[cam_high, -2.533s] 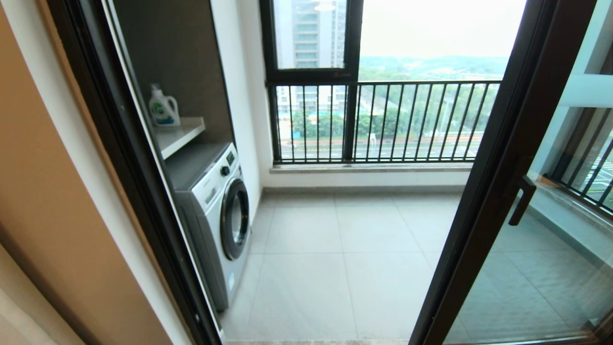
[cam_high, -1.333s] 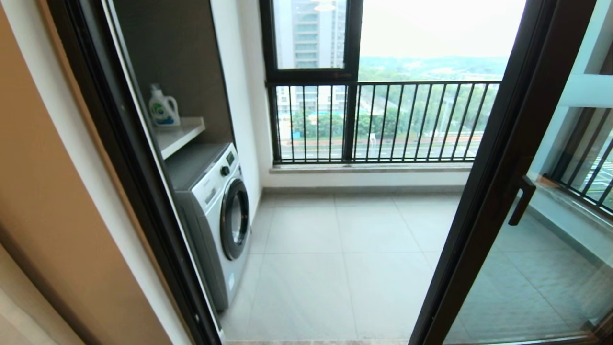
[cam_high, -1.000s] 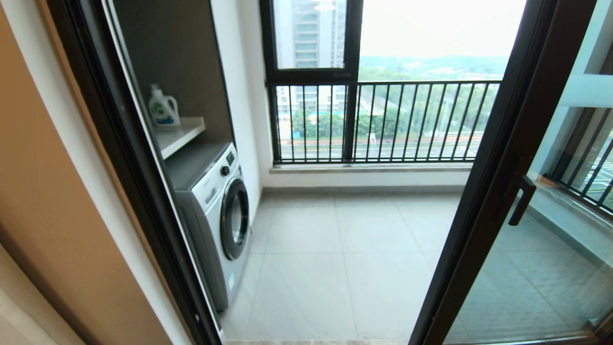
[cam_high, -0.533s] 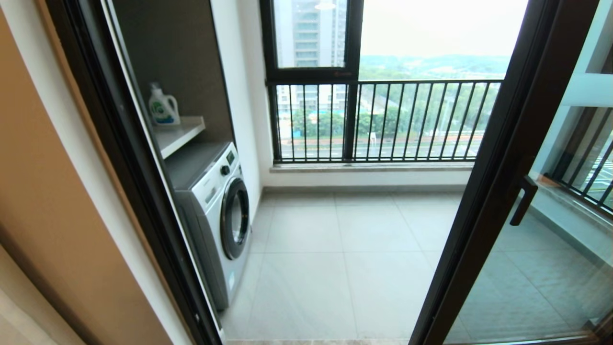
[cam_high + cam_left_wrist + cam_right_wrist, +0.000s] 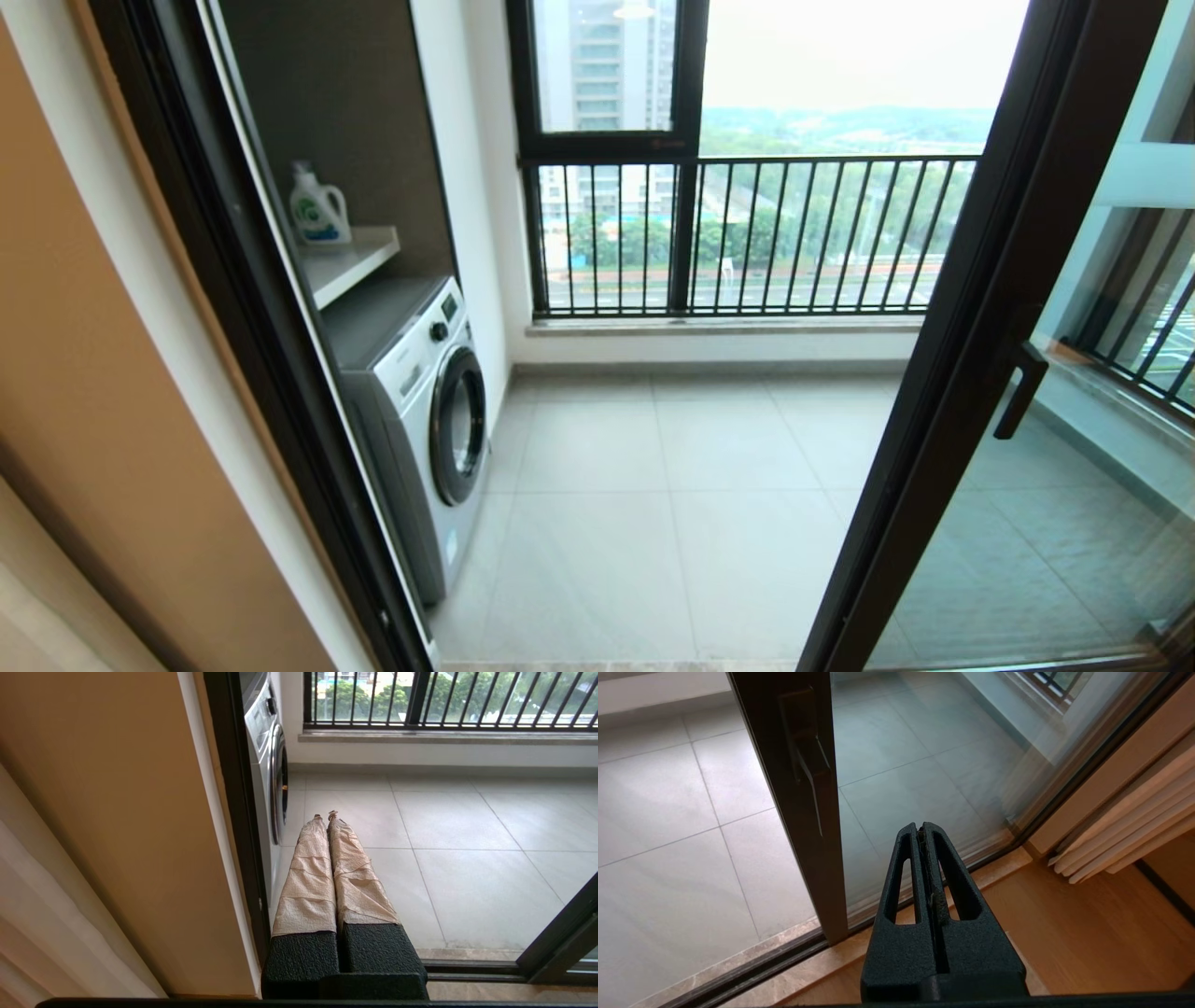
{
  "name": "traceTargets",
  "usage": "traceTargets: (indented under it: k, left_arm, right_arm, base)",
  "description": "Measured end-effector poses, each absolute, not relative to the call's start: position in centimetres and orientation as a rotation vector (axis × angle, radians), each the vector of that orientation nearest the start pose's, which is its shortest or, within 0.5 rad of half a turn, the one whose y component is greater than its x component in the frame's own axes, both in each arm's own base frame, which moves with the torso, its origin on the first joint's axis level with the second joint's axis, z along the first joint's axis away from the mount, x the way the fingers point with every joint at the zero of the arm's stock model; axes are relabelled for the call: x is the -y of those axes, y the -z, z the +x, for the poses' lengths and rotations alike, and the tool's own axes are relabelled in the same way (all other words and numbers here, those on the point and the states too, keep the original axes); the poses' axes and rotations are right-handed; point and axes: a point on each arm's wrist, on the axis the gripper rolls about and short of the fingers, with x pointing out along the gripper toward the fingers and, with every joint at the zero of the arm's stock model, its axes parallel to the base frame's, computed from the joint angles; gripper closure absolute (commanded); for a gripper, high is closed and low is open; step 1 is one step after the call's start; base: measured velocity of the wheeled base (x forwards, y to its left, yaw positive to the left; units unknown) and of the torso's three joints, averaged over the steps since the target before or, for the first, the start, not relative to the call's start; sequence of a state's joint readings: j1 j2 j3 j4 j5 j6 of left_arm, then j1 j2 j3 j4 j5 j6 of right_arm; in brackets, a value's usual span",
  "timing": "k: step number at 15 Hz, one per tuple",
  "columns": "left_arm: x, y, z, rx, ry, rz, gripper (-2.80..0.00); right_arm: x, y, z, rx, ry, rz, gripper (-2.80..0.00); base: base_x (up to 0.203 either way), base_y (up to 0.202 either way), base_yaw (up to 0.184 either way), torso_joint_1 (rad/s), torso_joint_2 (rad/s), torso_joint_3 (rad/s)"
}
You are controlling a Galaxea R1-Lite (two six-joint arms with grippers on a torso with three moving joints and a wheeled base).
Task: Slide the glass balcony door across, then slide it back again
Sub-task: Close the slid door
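Observation:
The glass balcony door [image 5: 943, 373] stands at the right of the doorway, a clear panel in a dark brown frame with a black handle [image 5: 1018, 392]. A frosted band [image 5: 1144, 177] crosses it; no characters show on the part in view. The doorway to its left is open. In the right wrist view the door's frame [image 5: 794, 812] and handle [image 5: 805, 756] are ahead of my right gripper [image 5: 920, 828], which is shut, empty and touches nothing. My left gripper [image 5: 325, 815], its fingers wrapped in beige tape, is shut and empty beside the left door jamb [image 5: 233, 812]. Neither arm shows in the head view.
A washing machine [image 5: 420, 420] and a shelf with a detergent bottle [image 5: 317, 210] stand on the balcony's left. A black outer window with railing bars [image 5: 747, 233] closes the far side. The floor track [image 5: 752, 970] runs along the threshold. Curtains [image 5: 1125, 826] hang at the right.
The door's edge and handle have shifted very slightly to the right. Nothing else has moved.

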State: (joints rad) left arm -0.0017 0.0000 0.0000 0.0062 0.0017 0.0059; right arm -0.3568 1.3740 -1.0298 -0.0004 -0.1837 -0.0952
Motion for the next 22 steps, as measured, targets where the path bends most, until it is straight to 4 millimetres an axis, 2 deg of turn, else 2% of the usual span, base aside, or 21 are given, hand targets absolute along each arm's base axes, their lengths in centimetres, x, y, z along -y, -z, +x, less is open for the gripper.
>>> traceTargets:
  k: [4,6,9,11,13,16,19,22]
  left_arm:
    - [0.0,-7.5,-2.3,-0.006,0.001,0.006,0.0]
    - [0.0,-7.5,-2.3,-0.006,0.0,0.006,0.0]
    - [0.0,-7.5,-2.3,-0.006,0.0,0.006,0.0]
    - [0.0,-7.5,-2.3,-0.006,0.0,0.006,0.0]
    - [0.0,-7.5,-2.3,-0.006,0.001,0.007,0.0]
    - [0.0,-7.5,-2.3,-0.006,0.001,0.006,0.0]
    - [0.0,-7.5,-2.3,-0.006,0.0,0.006,0.0]
    - [0.0,-7.5,-2.3,-0.006,0.0,0.006,0.0]
  right_arm:
    - [12.8,-26.3,21.8,-0.408,0.517,-0.015,0.0]
    - [15.1,-25.4,22.9,-0.411,0.442,0.031,0.0]
    - [17.8,-22.9,25.8,-0.399,0.352,0.061,0.0]
    - [19.3,-21.1,28.5,-0.351,0.337,0.039,0.0]
    - [19.9,-20.0,30.8,-0.312,0.312,0.013,0.0]
    - [20.0,-17.8,32.8,-0.364,0.266,0.042,0.0]
    - [18.8,-16.5,34.0,-0.396,0.225,0.066,0.0]
    - [17.9,-16.2,34.5,-0.407,0.196,0.071,0.0]
  base:
    - [0.0,0.0,0.0,0.0,0.0,0.0]
    - [0.0,0.0,0.0,0.0,0.0,0.0]
    - [0.0,0.0,0.0,0.0,0.0,0.0]
    - [0.0,0.0,0.0,0.0,0.0,0.0]
    - [0.0,0.0,0.0,0.0,0.0,0.0]
    - [0.0,0.0,0.0,0.0,0.0,0.0]
    - [0.0,0.0,0.0,0.0,0.0,0.0]
    - [0.0,0.0,0.0,0.0,0.0,0.0]
